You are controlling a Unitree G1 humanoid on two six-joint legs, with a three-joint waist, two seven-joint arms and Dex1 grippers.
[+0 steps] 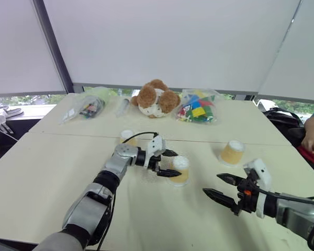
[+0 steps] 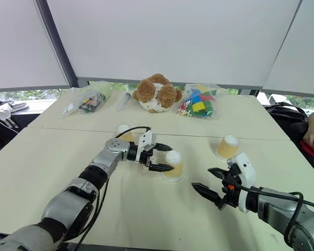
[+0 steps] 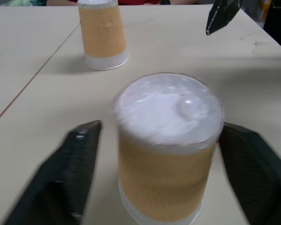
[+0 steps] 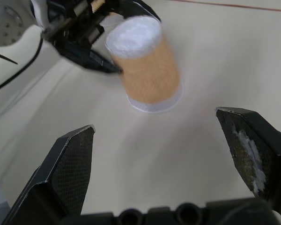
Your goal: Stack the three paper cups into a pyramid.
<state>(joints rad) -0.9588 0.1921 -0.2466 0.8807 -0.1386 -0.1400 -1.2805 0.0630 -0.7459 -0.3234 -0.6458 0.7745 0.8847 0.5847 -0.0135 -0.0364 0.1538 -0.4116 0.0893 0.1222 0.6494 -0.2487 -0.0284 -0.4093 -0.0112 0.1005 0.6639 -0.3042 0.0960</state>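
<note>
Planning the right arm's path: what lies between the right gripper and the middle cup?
Only bare table, in the right wrist view, separates the right gripper from the middle cup.

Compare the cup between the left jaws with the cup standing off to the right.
The middle cup sits between the open left gripper, fingers either side and apart from its wall; the right-hand cup stands alone, no gripper around it. The middle cup lies nearer the robot, the right-hand cup farther back. Both are tan, white-based and upside down on the table.

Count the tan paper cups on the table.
3, all upside down: one tan paper cup between the left gripper's fingers, one toward the right, one partly hidden behind the left arm.
</note>
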